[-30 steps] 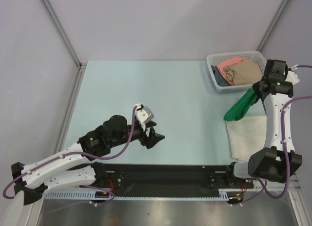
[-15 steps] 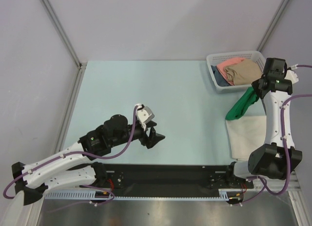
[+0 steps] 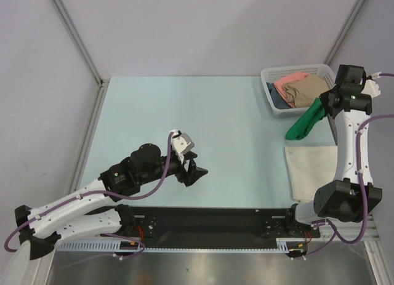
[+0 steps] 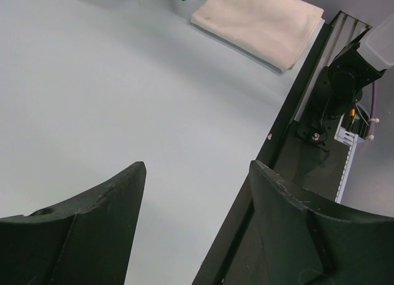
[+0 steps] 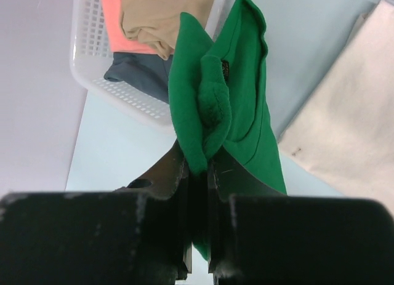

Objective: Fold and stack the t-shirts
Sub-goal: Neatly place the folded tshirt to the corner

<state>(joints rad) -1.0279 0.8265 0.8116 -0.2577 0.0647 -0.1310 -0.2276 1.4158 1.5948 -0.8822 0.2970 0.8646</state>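
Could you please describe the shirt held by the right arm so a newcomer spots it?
Start at the white mesh basket in the far right corner of the table. In front of it, the right end effector pinches a bunched bright green t-shirt, the only green cloth; the neighbouring cream-white shirt lies flat.

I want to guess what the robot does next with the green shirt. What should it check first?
1. Grip of the right end effector on the green t-shirt: ok, shut on a pinched fold.
2. Shirt hanging clear of the table: cannot tell.
3. Is the left end effector free to help: ok, open and empty.
4. Room to spread it: ok, bare table shows under the left end effector.
5. Is the cream-white t-shirt folded for stacking: ok, it lies flat.
6. Is the basket finished: not ok, the pink shirt, tan shirt and dark blue shirt are inside.
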